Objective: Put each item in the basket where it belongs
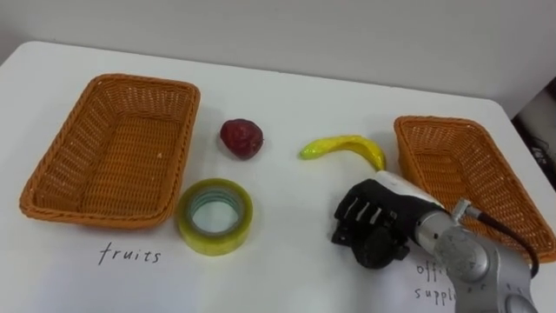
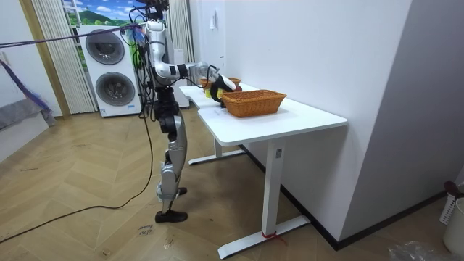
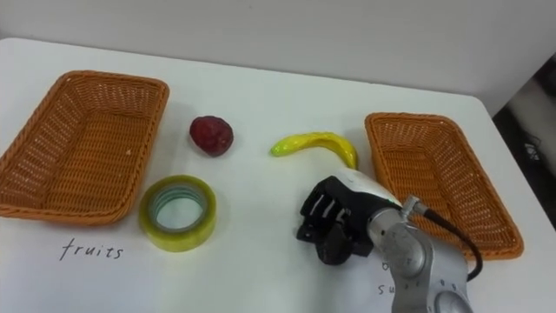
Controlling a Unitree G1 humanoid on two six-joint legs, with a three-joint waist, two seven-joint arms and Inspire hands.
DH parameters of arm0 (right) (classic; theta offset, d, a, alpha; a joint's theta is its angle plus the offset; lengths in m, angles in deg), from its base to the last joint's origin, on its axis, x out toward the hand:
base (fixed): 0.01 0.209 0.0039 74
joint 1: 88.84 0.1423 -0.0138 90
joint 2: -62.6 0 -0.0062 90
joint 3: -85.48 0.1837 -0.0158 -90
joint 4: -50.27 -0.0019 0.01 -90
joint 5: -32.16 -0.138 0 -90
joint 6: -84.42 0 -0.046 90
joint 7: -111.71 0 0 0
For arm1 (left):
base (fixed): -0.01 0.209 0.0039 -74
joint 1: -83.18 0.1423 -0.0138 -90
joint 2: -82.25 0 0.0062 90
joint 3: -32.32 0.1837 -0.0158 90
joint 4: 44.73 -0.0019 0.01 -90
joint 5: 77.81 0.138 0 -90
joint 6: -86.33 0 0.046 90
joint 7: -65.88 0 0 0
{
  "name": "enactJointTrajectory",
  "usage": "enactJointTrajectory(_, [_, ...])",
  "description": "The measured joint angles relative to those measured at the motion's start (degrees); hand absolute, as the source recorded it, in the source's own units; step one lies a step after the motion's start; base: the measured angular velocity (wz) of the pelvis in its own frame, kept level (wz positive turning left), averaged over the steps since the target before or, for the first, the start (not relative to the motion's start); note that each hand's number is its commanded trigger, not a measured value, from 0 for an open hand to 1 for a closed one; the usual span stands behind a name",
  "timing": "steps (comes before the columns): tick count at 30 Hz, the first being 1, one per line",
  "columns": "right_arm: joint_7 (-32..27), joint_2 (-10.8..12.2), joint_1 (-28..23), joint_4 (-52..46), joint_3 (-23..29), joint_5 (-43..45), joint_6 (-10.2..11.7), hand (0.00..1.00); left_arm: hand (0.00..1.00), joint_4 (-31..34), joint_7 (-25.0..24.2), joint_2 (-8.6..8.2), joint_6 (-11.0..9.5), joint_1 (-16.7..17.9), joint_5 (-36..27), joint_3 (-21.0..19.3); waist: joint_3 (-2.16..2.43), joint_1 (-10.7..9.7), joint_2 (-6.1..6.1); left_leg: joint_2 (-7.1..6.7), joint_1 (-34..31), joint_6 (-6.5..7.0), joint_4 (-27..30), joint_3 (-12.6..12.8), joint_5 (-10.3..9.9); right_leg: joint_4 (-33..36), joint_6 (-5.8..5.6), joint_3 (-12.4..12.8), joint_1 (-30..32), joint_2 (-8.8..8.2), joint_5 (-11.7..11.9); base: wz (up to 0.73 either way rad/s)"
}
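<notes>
Right hand [image 1: 375, 224] hangs partly closed near the banana [image 1: 346, 148]; red fruit [image 1: 241, 138] and tape [image 1: 217, 240] lie unsorted between fruits basket [image 1: 52, 198] and supplies basket [image 1: 410, 130]. Risk, I judge: supplies basket is nearest, so banana could land wrong.

Your white table [image 1: 287, 96] carries a wicker basket at each end, the left basket [image 1: 143, 80] and the right basket [image 1: 460, 165] (each has a handwritten label on the tabletop in front of it, the right one partly hidden). Between them, a dark red fruit [image 1: 241, 138] and a yellow banana [image 1: 345, 148] lie near each other without touching. Nearer the robot, a roll of yellowish tape [image 1: 215, 242] lies flat just beside the left basket.
</notes>
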State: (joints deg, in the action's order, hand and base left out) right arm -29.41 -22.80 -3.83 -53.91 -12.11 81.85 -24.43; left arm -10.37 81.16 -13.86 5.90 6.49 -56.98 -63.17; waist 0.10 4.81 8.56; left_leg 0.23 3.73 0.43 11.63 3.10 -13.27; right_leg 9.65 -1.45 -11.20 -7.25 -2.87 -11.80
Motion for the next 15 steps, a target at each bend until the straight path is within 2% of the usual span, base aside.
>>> enactJointTrajectory(7, [-0.5,0.1,0.0,-0.3,1.7,-0.1,0.7,1.00,0.00,-0.1,0.3,-0.29,-0.6,-0.1,0.1,0.0,-0.05,0.0,-0.28,0.00,-0.2,0.00,0.0,0.1,0.0,0.0,0.00,0.1,0.3,0.00,0.0,0.00])
enactJointTrajectory(11, [-2.4,0.3,0.0,-3.3,5.2,-0.3,1.3,1.00,0.00,-1.6,0.3,-0.63,-1.2,0.0,0.0,0.0,-0.43,-0.4,-1.30,0.01,-0.1,0.00,-0.2,0.3,0.0,0.0,-0.01,0.3,0.4,0.00,0.0,0.00])
enactJointTrajectory(13, [-3.9,0.3,0.0,-5.7,6.0,-0.3,1.9,1.00,0.00,-1.7,0.4,-1.04,-1.2,0.6,0.0,0.0,-0.40,-0.9,-1.99,0.02,-0.2,0.00,-0.3,0.5,0.0,0.0,-0.01,0.2,0.4,0.00,0.0,0.00])
enactJointTrajectory(15, [-6.5,0.3,0.1,-7.6,6.8,-1.0,3.2,1.00,0.00,-1.7,0.4,-1.66,-1.5,1.6,0.1,0.0,-0.05,-1.4,-2.70,0.01,-0.1,0.01,-0.3,0.7,0.0,0.0,-0.01,0.4,0.4,-0.02,0.0,0.00])
